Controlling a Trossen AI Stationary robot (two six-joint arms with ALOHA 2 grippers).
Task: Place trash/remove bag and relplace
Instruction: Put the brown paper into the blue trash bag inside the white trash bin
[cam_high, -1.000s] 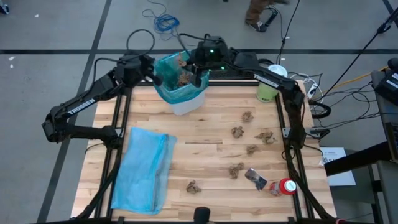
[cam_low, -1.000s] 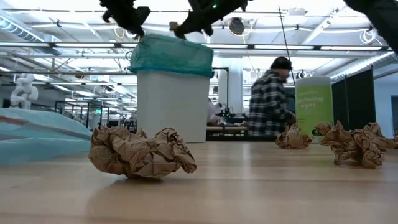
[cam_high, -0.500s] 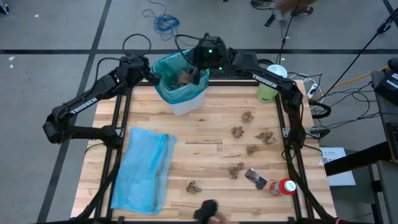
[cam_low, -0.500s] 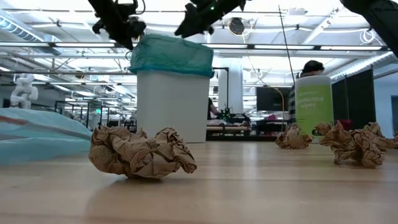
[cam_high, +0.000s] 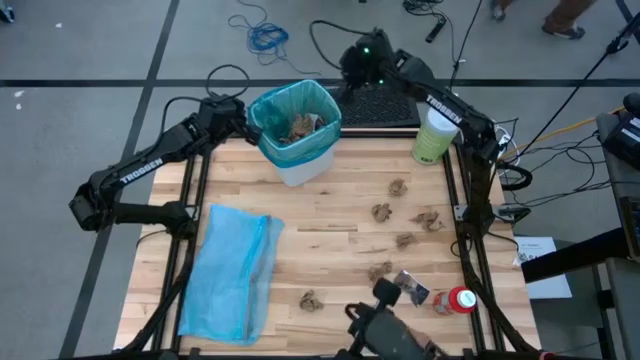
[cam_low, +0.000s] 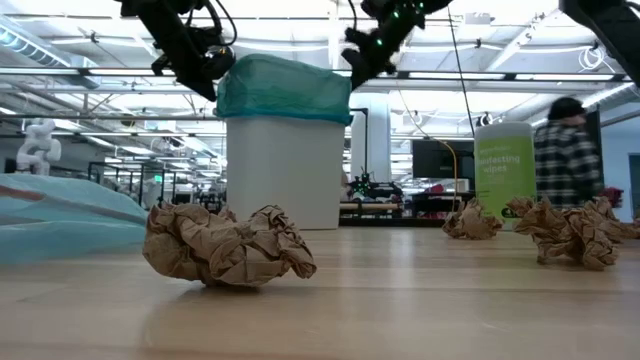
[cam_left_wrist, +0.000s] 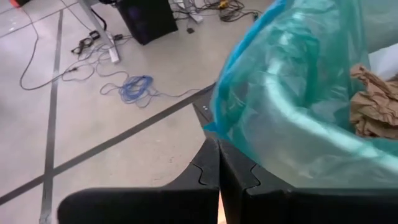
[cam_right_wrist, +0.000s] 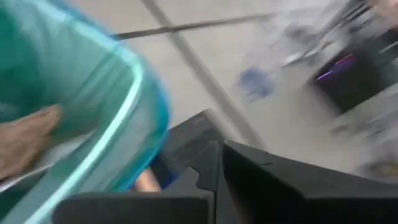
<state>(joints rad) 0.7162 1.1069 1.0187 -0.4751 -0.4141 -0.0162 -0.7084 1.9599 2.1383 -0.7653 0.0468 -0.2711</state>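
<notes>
The white bin (cam_high: 300, 165) stands at the table's far edge, lined with the teal-green bag (cam_high: 262, 142). Brown wads (cam_high: 297, 126) lie inside it. My left gripper (cam_high: 247, 120) is shut at the bag's left rim and also shows in the low view (cam_low: 208, 78). My right gripper (cam_high: 349, 82) is shut and hangs in the air, to the right of the bin and farther off. More wads (cam_high: 381, 211), a silvery wrapper (cam_high: 407, 284) and a red-and-white object (cam_high: 461, 299) lie on the table's right half. The pale blue bag (cam_high: 230, 272) lies flat at near left. My left gripper's shut fingertips (cam_left_wrist: 210, 149) stand right at the bag's rim (cam_left_wrist: 210, 126) on the bin's left side, slanting down from the left. The film lies behind the fingers. Whether any film is pinched between the fingers, I cannot tell.
A tall green white-lidded canister (cam_high: 432, 136) stands at the far right edge. A large wad (cam_low: 228, 245) lies near the low camera. A dark object (cam_high: 385, 322) reaches over the near edge. A person (cam_low: 566, 150) walks in the room behind.
My right gripper has swung from above the bin toward the far right. The brown wad at its tips a second ago no longer shows there. My left gripper has sunk a little beside the bin's left rim. The bin has shifted slightly to the right.
</notes>
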